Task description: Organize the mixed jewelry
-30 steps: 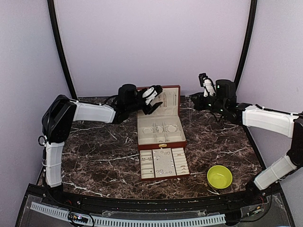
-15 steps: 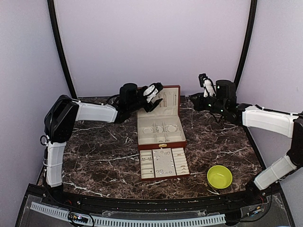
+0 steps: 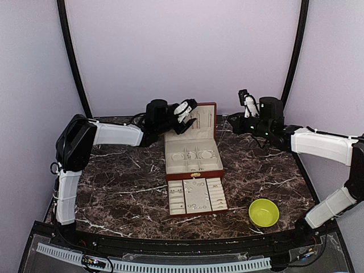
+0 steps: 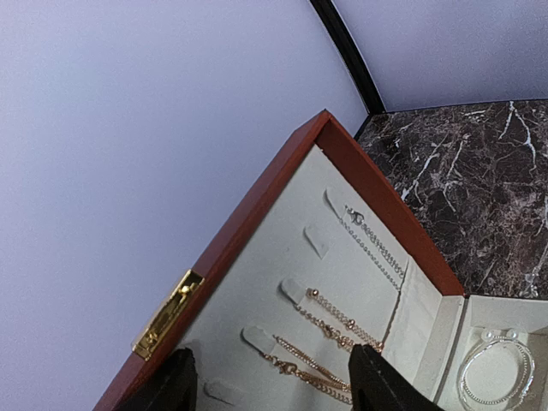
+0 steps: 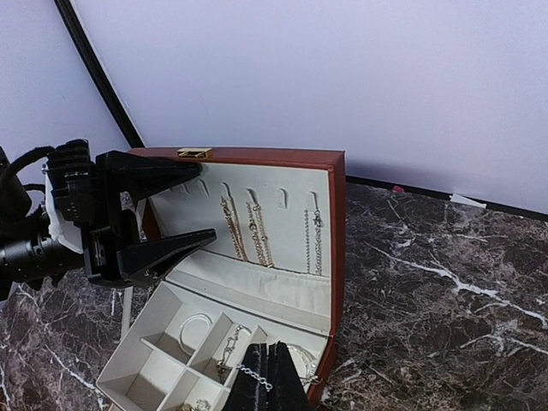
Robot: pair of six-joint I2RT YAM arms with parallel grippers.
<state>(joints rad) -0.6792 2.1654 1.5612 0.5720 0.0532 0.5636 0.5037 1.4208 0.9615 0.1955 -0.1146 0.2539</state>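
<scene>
Over on the left, the left hand (image 3: 187,114) is up at the raised lid (image 3: 203,122) of the reddish-brown box (image 3: 194,175), its jaws spread wide around the lid's top left corner and gripping nothing that I can see. If it closes or pushes there, I'd worry the lid swings down or the whole box skids on the bench (image 3: 125,182). Either would shake loose the gold chains (image 5: 248,227) hooked on the cream lining. Just in front of the box lies the compartment tray (image 3: 197,214), with the small silvery pieces (image 3: 196,202) scattered in its middle section. A jolt to the box could nudge the tray and mix them again. Further right, the right hand (image 3: 248,105) hangs in the air well clear of the box, pinched fully together. From its own camera a thin silvery chain (image 5: 254,373) looks caught at the fingertips. That grip is slight, so a quick swing toward the box could let the chain slip out, or snag it on the lid edge or on the left hand, which sits close to where it would go. The yellow-green bowl (image 3: 264,212) stands at the near right, apart from everything.
</scene>
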